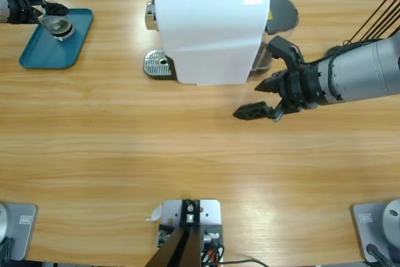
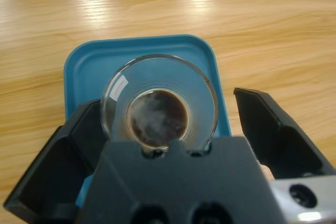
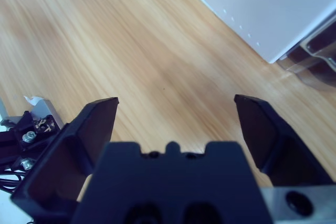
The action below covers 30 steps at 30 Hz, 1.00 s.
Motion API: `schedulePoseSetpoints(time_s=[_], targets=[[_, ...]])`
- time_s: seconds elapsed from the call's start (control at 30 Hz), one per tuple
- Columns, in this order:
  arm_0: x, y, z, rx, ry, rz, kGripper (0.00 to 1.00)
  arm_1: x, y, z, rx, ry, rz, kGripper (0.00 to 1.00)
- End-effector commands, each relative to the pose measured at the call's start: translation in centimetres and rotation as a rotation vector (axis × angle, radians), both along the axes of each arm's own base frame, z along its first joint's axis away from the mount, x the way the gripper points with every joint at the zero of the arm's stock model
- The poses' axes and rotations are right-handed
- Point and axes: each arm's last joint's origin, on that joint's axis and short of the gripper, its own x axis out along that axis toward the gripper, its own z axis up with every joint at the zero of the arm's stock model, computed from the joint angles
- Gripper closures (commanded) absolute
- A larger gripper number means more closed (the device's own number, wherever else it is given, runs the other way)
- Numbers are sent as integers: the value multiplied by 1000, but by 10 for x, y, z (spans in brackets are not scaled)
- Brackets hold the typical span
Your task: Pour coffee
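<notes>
Coffee glass on the tray, left jaws spread around it.

The shallow dark brown coffee sits in a small clear round glass on the teal plastic tray, upper left of the high view. The left gripper straddles the glass with its jaws apart, seemingly at the delivery step; next it likely needs to back straight off. The right gripper, jaws apart on nothing, hangs at centre right beside the white boxy coffee machine.

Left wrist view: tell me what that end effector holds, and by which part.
Nothing is gripped. The left end effector is open around the glass of coffee on the blue tray; its jaws stand clear of the glass wall.
</notes>
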Motion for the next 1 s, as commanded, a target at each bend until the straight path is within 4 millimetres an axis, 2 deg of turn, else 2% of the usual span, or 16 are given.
schedulePoseSetpoints(time_s=[0.03,0.17,0.33,0.4,0.57,0.77,1.0], targets=[[-8,0,-1,71,3,0,0,7,1,-2,-5,-7,-3,0],[-21,-1,7,88,-3,16,0,6,0,-2,-19,1,-7,0],[-46,-9,29,70,-46,1,0,0,-4,11,-33,-24,-18,0],[-64,-19,36,70,-58,-24,0,-8,-6,18,-41,-36,-12,0],[-127,-43,49,82,-22,-105,0,-29,-12,36,-58,-76,-3,0],[-189,-80,88,77,-8,-309,4,-49,-22,51,-66,-119,6,0],[-252,-86,109,-90,18,-542,4,-67,-35,62,-79,-148,3,0]])
